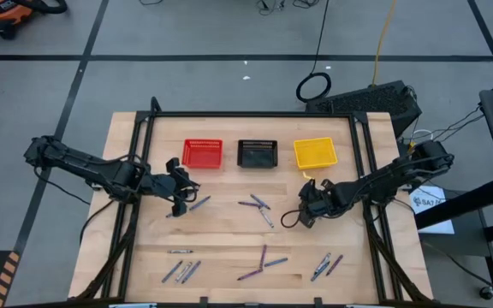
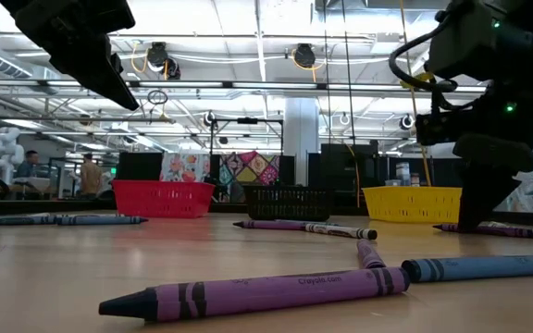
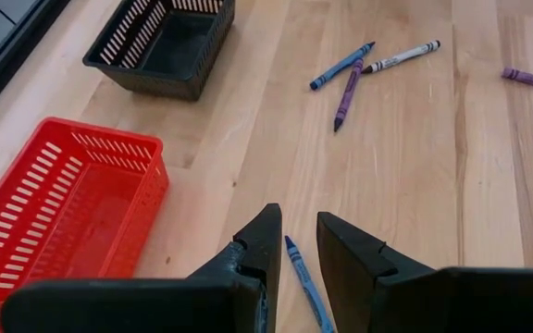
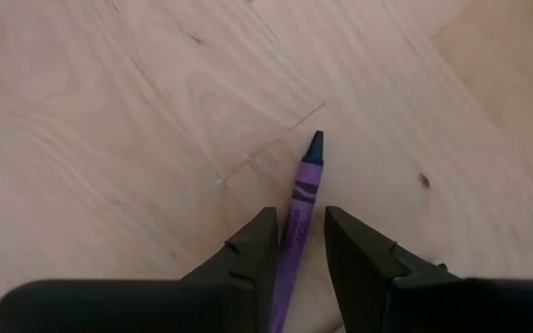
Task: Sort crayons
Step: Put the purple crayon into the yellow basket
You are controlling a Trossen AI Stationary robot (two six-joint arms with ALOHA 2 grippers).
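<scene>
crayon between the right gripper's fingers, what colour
Purple crayon, dark tip; clearest in the right wrist view.

Low view: nearest purple crayon (image 2: 257,294) carried a faint "Crayola" mark on its wrapper. It lay well forward of both grippers, toward the camera. Printing on the other crayon wrappers was too small to read.

High view: white tag (image 1: 429,202) beside the right arm bore dark lettering, not legible.

Wrist views: no text readable.
</scene>
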